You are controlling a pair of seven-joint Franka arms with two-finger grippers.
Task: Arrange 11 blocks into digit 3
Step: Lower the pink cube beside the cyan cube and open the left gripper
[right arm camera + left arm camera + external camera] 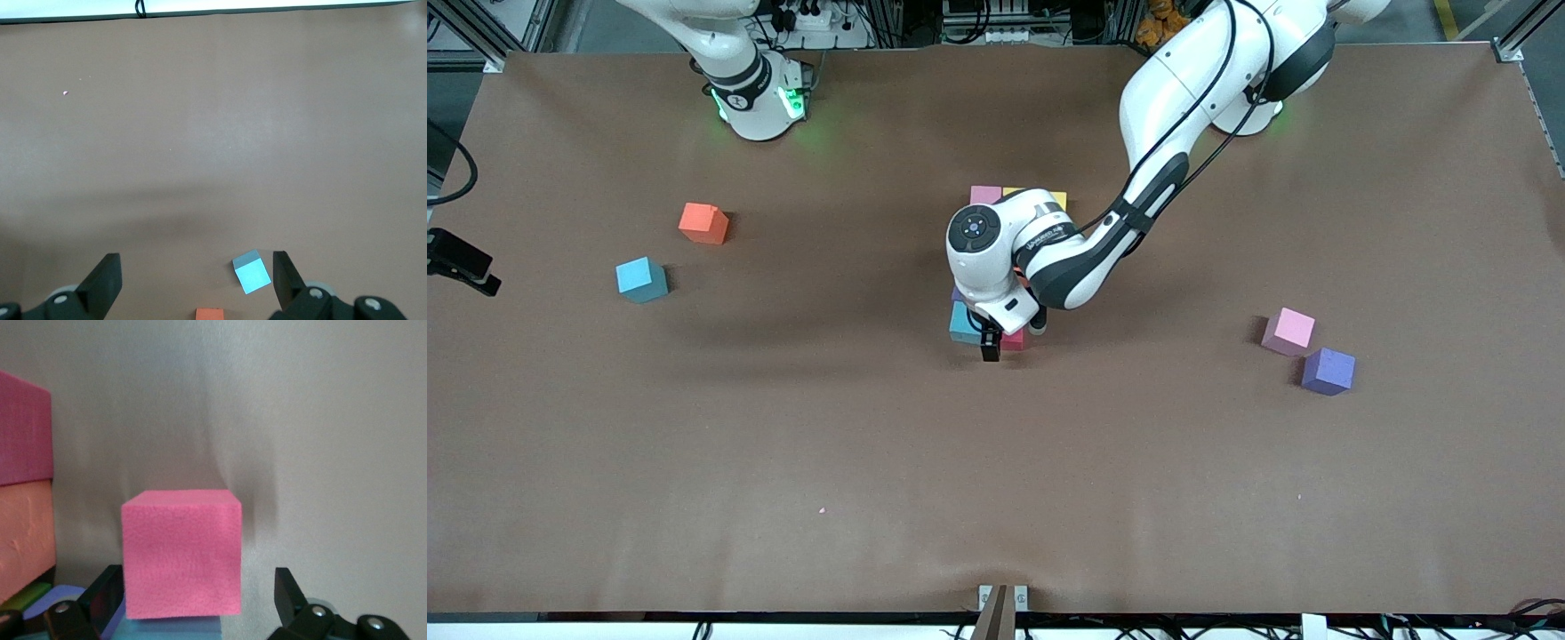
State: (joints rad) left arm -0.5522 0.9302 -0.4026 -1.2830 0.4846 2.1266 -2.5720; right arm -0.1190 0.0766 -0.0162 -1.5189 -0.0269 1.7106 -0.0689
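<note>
My left gripper is low at the centre of the table, over the end of the block figure nearest the front camera. It is open around a pink block, with a clear gap at one finger. This pink block stands beside a cyan block. The left arm hides most of the figure; a pink block and a yellow block show at its other end. In the left wrist view a magenta block and an orange block stand alongside. My right gripper hangs open and empty.
Toward the right arm's end lie a loose orange block and a cyan block, both also under the right gripper as the cyan block and orange block. Toward the left arm's end sit a pink block and a purple block.
</note>
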